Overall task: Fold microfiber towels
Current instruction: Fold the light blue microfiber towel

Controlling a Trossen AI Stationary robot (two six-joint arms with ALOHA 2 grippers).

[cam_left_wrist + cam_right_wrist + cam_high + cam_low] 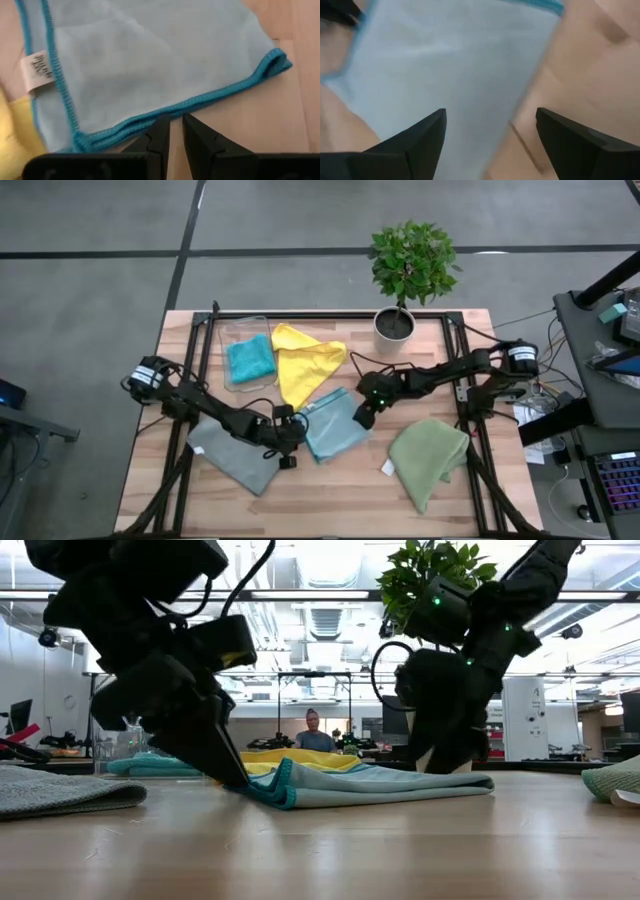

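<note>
On the wooden table (330,480) we count 5 microfiber towels. Farthest left, the grey towel (232,458) lies flat near the front edge, partly under the left arm. Behind it, the teal towel (250,358) sits inside the clear plastic bin (232,330). The yellow towel (305,365) lies just beside the bin, one corner resting over the bin's rim.

The left gripper (288,442) is low on the table at the left edge of the light blue towel (335,425). In the left wrist view its fingers (159,137) stand narrow, with only a thin gap, their tips at the towel's dark blue hem; we cannot tell whether they pinch the fabric. A white tag (39,70) shows on the adjoining hem. In the low view this edge of the towel is lifted slightly into a fold against the gripper.

The light blue towel lies at the table's centre, touching the yellow towel. The right gripper (365,415) hovers over its right edge with the fingers (420,137) spread wide and holding nothing.

Farthest right, the olive green towel (430,455) lies crumpled, well apart from both grippers. A potted plant (410,270) stands at the rear edge.
</note>
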